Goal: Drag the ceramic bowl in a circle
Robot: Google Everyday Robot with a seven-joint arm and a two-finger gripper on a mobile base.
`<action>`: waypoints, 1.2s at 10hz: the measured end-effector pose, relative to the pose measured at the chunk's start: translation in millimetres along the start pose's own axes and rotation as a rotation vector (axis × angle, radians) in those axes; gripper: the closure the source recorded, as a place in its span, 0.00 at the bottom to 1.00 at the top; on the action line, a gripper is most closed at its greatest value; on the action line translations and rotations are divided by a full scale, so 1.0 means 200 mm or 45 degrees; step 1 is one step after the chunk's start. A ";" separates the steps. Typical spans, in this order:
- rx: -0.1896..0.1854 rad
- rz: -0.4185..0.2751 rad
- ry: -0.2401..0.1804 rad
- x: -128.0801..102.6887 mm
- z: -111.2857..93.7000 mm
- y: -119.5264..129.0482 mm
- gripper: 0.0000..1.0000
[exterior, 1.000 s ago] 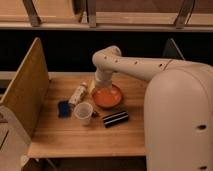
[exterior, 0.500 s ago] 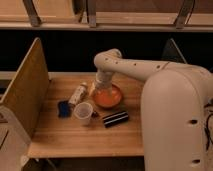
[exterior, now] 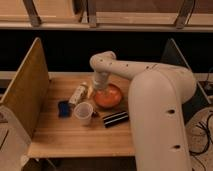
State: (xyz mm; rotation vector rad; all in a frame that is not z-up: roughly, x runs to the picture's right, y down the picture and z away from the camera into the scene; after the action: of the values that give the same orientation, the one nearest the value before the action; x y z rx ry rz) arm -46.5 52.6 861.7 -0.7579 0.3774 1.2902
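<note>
A light wooden bench (exterior: 60, 137) stands before a dark wall, with an upright wooden side panel (exterior: 25, 92) at the left of the frame. The orange round ceramic bowl (exterior: 110, 98) sits at the bench centre. The white arm's hand (exterior: 99, 88) hangs above the bowl's left part; it is partly open, not clamped. A white cup (exterior: 83, 113), a blue packet (exterior: 63, 108) and a black striped bar (exterior: 115, 118) lie in front of the bowl.
</note>
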 end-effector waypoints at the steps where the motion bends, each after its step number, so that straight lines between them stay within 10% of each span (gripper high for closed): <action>1: -0.004 -0.014 0.042 -0.02 0.06 -0.01 0.35; 7: -0.100 0.091 0.201 -0.03 0.36 -0.09 0.37; 12: -0.171 0.110 0.159 -0.09 0.37 -0.15 0.86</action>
State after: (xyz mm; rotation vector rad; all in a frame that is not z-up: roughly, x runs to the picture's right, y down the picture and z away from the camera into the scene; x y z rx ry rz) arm -34.5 89.0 933.8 -0.9470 0.4308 1.3629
